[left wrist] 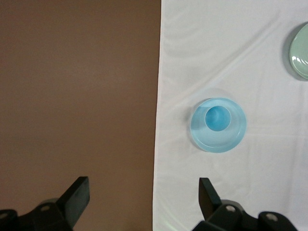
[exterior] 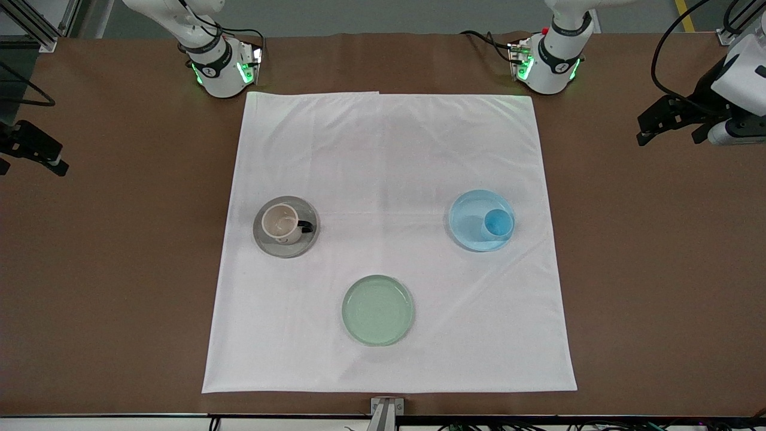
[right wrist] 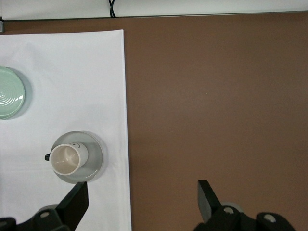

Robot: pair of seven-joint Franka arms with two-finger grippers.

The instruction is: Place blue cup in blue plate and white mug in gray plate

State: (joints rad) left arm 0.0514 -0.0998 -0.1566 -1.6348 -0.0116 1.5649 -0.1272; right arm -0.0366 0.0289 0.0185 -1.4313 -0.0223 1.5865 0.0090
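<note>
I find no legible text, label, brand, number or sign anywhere. My two white arm bases [exterior: 218, 66] each carry a small round dark mark; its character cannot be read. Cups, plates and the white cloth [exterior: 389, 239] bear no markings I can make out, except a small dark mark on the white mug.

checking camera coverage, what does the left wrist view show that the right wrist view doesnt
Only the left wrist view shows the blue cup standing upright in the blue plate, with the open left gripper over the cloth's edge.

Only the right wrist view shows the white mug standing in the gray plate, with the open right gripper over the cloth's edge, and a black cable at the table's edge.

Both show the white cloth, the brown table and part of the empty green plate.
</note>
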